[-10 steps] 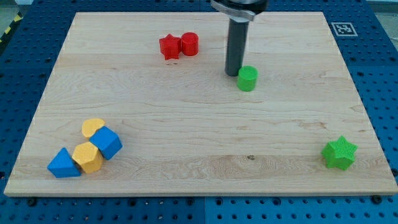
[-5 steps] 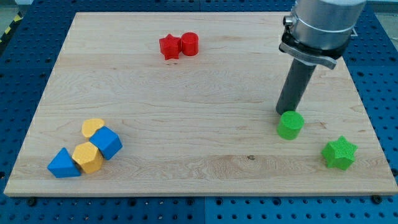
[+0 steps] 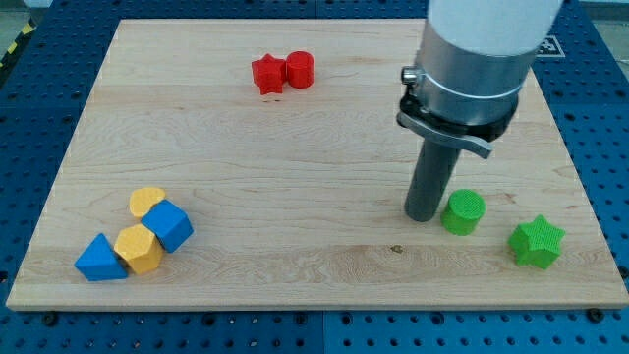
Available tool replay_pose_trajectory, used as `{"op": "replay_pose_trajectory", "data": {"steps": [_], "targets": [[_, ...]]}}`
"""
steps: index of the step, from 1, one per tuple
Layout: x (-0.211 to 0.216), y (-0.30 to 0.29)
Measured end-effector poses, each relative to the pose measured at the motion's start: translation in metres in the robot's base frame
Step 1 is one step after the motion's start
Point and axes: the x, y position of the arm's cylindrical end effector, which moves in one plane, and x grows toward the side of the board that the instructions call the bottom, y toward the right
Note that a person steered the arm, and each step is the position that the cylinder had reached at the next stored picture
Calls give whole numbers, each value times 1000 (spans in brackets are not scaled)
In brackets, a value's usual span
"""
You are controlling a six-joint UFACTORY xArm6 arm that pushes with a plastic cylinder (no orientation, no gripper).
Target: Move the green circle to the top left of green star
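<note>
The green circle (image 3: 463,211) sits on the wooden board (image 3: 295,177) near the view's lower right. The green star (image 3: 537,242) lies to its right and slightly lower, a small gap between them. My tip (image 3: 424,215) rests on the board right beside the circle's left side, touching or nearly touching it. The rod rises from there to the large grey arm body at the view's top right.
A red star (image 3: 266,74) and a red cylinder (image 3: 300,70) sit together at the top middle. At the lower left are a yellow block (image 3: 146,202), a blue block (image 3: 168,225), a yellow hexagon (image 3: 137,248) and a blue triangle (image 3: 99,259).
The green circle moved from the board's upper middle down and right to just left of the green star. My tip went from behind the circle to its left side.
</note>
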Motion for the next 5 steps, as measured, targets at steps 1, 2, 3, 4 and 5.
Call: {"op": "replay_pose_trajectory", "data": {"steps": [1,2,3,4,5], "targets": [[0,19],[0,40],[0,51],[0,51],[0,51]]}}
